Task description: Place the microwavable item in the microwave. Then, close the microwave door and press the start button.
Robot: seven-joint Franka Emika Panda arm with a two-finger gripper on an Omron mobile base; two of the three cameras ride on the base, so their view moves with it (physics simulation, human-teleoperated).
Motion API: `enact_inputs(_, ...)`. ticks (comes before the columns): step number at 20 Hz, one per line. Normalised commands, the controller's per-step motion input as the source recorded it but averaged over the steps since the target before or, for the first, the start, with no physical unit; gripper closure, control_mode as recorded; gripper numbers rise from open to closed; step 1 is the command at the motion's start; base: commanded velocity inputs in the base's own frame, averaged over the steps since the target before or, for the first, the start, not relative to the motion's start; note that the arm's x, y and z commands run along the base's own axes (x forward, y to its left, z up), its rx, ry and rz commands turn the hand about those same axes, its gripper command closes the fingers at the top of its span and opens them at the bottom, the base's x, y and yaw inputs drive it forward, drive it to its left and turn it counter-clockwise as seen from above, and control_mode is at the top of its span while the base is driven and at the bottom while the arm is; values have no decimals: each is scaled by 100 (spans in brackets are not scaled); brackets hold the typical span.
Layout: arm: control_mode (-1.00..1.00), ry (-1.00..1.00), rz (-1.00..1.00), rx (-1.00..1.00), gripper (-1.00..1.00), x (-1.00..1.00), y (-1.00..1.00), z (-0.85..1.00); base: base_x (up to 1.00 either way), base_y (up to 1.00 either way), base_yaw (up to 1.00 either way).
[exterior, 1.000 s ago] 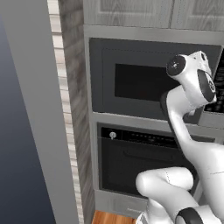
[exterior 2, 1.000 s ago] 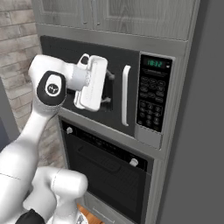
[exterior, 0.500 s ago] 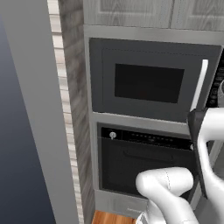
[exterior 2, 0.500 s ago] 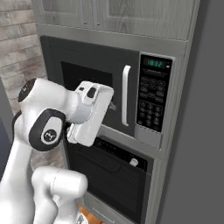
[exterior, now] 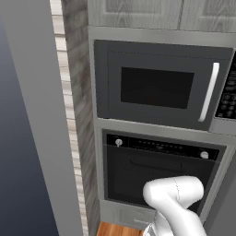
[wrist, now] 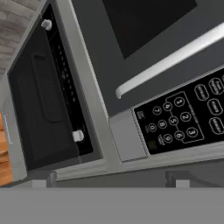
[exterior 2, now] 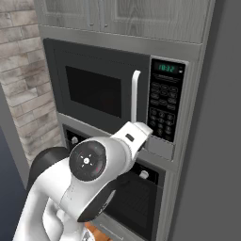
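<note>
A: Microwave door [exterior 2: 96, 89] is shut, glass visible. Gripper [wrist: 109, 177]?

B: Jaws wide, empty, by the keypad [wrist: 186, 116] bottom-left corner. Buttons look stiff and flat, so prob. poke w/ one fingertip, no grabbing.

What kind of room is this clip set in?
A rendered home kitchen, most likely: a built-in microwave with its door shut sits above a black-fronted oven, with wood-grain cabinets overhead and a brick wall beside them.
</note>
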Motion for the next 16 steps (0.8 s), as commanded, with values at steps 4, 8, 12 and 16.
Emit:
enact_inputs(4,-100,-41,6,5,-100,3,-2,-20,0,0,0)
enact_inputs(8,-100,-16,0,2,-100,49,1,-36,0,0,0)
enact_inputs(12,-100,0,2,1,-100,81,18,-56,0,0,0)
enact_inputs(16,-100,0,1,2,-100,46,3,-52,0,0,0)
